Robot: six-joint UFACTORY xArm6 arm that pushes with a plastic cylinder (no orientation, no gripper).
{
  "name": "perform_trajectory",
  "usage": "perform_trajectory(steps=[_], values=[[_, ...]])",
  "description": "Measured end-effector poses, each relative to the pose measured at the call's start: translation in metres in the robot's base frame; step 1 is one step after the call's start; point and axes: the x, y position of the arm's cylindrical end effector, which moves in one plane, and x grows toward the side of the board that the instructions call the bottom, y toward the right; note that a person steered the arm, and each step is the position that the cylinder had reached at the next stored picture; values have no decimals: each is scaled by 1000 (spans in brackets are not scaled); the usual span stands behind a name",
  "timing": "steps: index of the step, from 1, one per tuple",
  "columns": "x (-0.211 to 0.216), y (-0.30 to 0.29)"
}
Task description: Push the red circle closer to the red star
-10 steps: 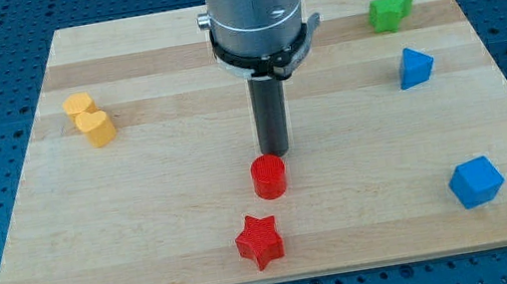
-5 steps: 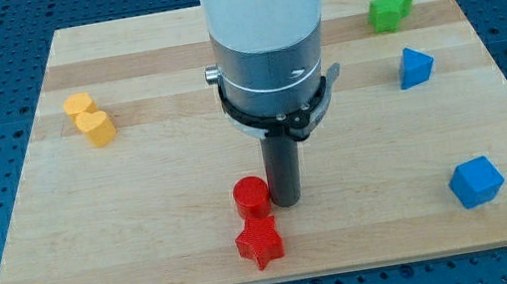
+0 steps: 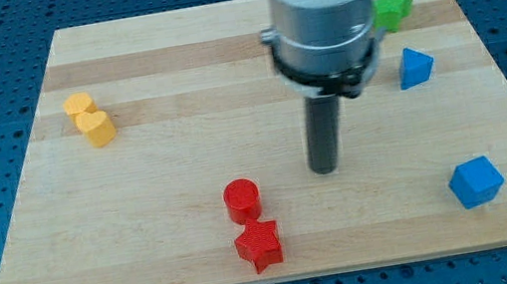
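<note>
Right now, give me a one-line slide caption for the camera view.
Red circle sits just above the red star near the board's bottom edge; my tip stands apart to their right.

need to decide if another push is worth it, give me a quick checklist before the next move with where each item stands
1. Red circle close to red star: ok, it sits just above the star; whether they touch, cannot tell.
2. My tip clear of both red blocks: ok, it stands apart, to the view's right of the circle.
3. Both red blocks on the board: ok, though the star is near the bottom edge.
4. Other blocks out of the way: ok, yellow block far left, green block, blue triangle and blue cube at the right.
5. Further push needed: probably not.
</note>
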Motion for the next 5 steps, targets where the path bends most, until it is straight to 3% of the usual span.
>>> perform_trajectory(steps=[4, 5], values=[[12, 0], [51, 14]])
